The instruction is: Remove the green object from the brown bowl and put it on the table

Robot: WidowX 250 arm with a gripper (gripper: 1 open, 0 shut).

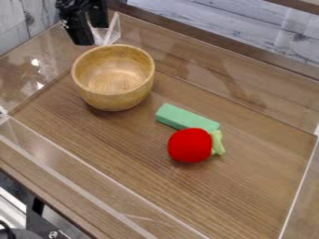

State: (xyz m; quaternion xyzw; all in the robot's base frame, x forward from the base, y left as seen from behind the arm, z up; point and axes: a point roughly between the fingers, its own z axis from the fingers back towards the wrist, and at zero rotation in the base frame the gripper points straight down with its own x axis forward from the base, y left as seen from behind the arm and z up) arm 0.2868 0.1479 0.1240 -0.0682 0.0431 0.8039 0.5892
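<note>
The brown bowl (pixel 114 77) stands at the back left of the table (pixel 112 159), and its inside looks empty. The green object (pixel 187 118), a flat light-green block, lies on the tabletop to the right of the bowl, outside it. My black gripper (pixel 82 39) hangs at the top left, just behind the bowl's far rim. It points down and is open, with nothing between its fingers. It is well apart from the green block.
A red round toy fruit (pixel 191 146) with a pale green leaf lies right in front of the green block. Low clear acrylic walls (pixel 37 140) border the tabletop on all sides.
</note>
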